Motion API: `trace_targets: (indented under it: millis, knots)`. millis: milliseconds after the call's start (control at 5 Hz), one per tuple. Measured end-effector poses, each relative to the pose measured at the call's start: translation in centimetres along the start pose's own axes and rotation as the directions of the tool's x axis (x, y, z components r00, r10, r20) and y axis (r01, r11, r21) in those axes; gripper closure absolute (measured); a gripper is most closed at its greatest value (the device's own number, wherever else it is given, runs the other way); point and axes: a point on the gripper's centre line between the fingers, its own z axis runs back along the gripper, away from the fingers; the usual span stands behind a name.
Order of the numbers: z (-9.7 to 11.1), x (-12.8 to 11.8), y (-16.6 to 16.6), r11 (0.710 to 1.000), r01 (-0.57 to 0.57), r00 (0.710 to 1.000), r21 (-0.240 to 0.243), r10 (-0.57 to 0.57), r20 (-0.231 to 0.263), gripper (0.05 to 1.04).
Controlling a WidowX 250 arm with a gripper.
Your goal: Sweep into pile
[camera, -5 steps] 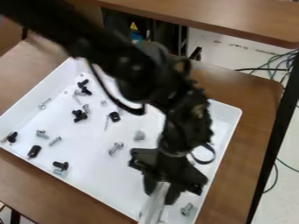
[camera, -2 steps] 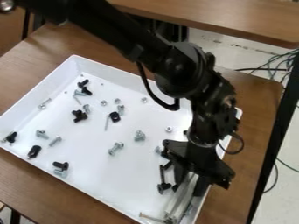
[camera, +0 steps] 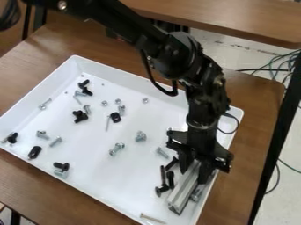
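Brown tabletop (camera: 258, 110) was overlaid by a white tray (camera: 111, 180). Inside, a metal bar (camera: 185, 188) was clamped in the claw (camera: 195, 170), beside black screws (camera: 170, 179). Silver screws (camera: 116, 150) were left scattered; the pile was judged barely begun.

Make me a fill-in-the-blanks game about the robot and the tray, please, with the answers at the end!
The tray is the colour ____.
The table under it is the colour ____.
The gripper holds the metal bar ____ the tray, not outside it.
The screws just left of the bar in the picture are the colour ____.

Missing words: white; brown; inside; black.
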Motion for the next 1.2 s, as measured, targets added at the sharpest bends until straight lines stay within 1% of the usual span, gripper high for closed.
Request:
trace_targets:
  millis: [200,400,600,800,1000,1200]
  knots:
    - [-0.1,1.0,1.8,0.999,0.003,1.0,0.049,-0.003,-0.001,0.732]
    - [0.1,1.8,4.9,0.993,-0.052,0.998,0.11,0.05,0.026,0.732]
    - [0.4,2.5,9.9,0.979,-0.163,0.986,0.121,0.157,0.062,0.732]
    - [0.8,2.2,15.4,0.954,-0.255,0.966,0.157,0.246,0.074,0.732]
    - [1.1,1.6,20.9,0.93,-0.324,0.946,0.172,0.316,0.074,0.732]
    - [1.5,1.6,24.7,0.924,-0.329,0.944,0.193,0.322,0.065,0.732]
